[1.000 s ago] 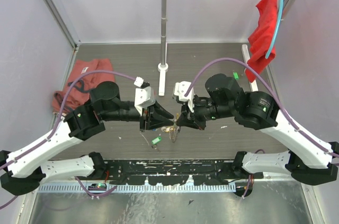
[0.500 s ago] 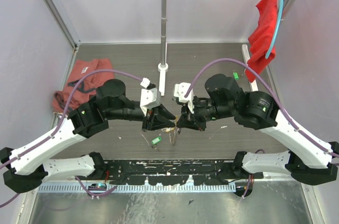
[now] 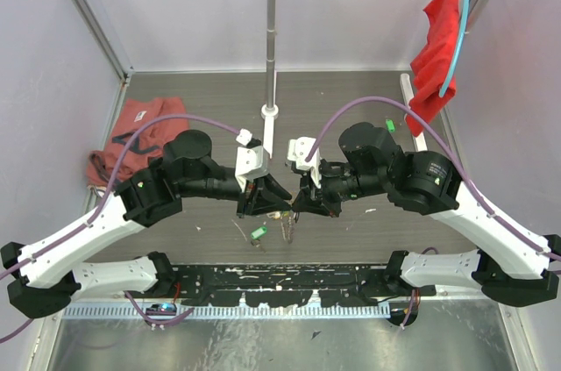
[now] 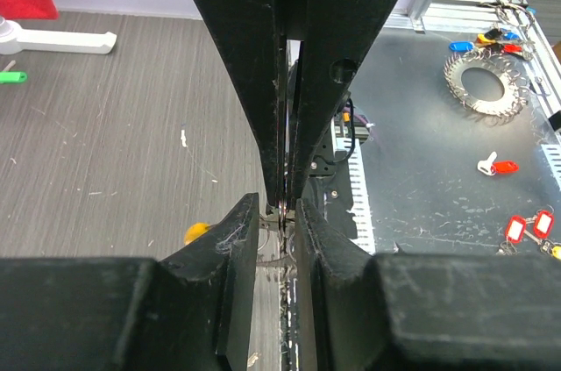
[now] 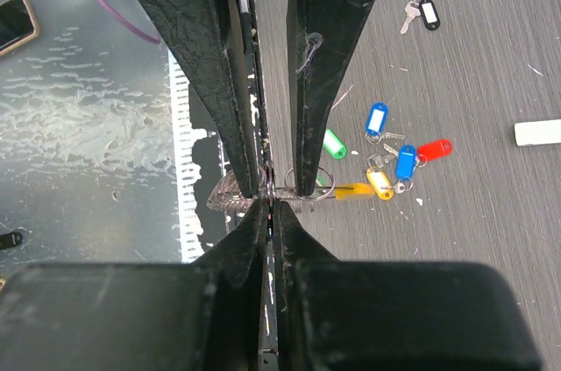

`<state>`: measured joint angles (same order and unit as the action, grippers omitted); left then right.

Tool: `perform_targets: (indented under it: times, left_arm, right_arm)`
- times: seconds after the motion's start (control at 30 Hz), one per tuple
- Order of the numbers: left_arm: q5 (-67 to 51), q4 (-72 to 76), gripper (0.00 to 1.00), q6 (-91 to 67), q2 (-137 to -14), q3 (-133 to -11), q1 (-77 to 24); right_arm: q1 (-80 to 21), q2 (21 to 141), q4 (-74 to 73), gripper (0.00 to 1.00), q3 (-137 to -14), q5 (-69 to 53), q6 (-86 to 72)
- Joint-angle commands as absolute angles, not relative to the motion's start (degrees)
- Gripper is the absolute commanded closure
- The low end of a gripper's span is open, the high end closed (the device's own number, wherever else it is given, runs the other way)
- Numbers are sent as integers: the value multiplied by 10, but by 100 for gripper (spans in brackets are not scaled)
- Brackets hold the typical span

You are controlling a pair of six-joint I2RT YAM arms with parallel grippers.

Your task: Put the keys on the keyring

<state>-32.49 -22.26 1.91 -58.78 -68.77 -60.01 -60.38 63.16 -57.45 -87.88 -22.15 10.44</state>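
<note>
The keyring is held above the middle of the desk, pinched by the right gripper only. The left gripper is still slightly open around its thin wire, tip to tip with the right gripper. A yellow-orange section juts from the silvery loop.

Five keys are clustered just beside it, told apart by tag: one green tag, two blue tags, one red tag and one yellow tag. Whether they are threaded on cannot be told. One black-tagged key lies well apart on the desk.

On the metal sheet at the near edge are seen:
- one coiled metal ring
- one small bunch with blue and red tags
- one white key with a red tag
- one pair of red tags

One red cloth lies at the desk's left. A second red cloth is hung from a rail at the right.
</note>
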Motion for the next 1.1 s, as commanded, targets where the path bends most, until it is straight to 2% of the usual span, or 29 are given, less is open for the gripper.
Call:
perform_targets:
  times: [0.0,0.37,0.47,0.6,0.73,0.87,0.9,1.07]
  left_arm:
    - [-335,-228,72,25,-589,-709,-599]
    - [-336,-233,78,25,-591,-710,-600]
    - [-336,-234,84,25,-590,-711,-600]
    - [-337,-234,98,23,-588,-712,-600]
    - [-331,-222,100,16,-579,-707,-600]
    - [-317,-200,100,1,-562,-696,-599]
    - [-313,-193,100,-4,-557,-690,-600]
    - [-286,-155,100,-33,-529,-666,-600]
  right_arm:
    - [-607,624,-535,99,-894,-232,110]
    - [-607,623,-528,99,-889,-231,107]
    - [-606,624,-527,99,-887,-231,107]
    - [-607,621,-521,99,-884,-222,104]
    - [-607,611,-510,99,-880,-212,99]
    - [-606,591,-484,75,-871,-190,89]
    - [-607,581,-471,71,-863,-182,84]
    - [-606,532,-392,66,-816,-146,56]
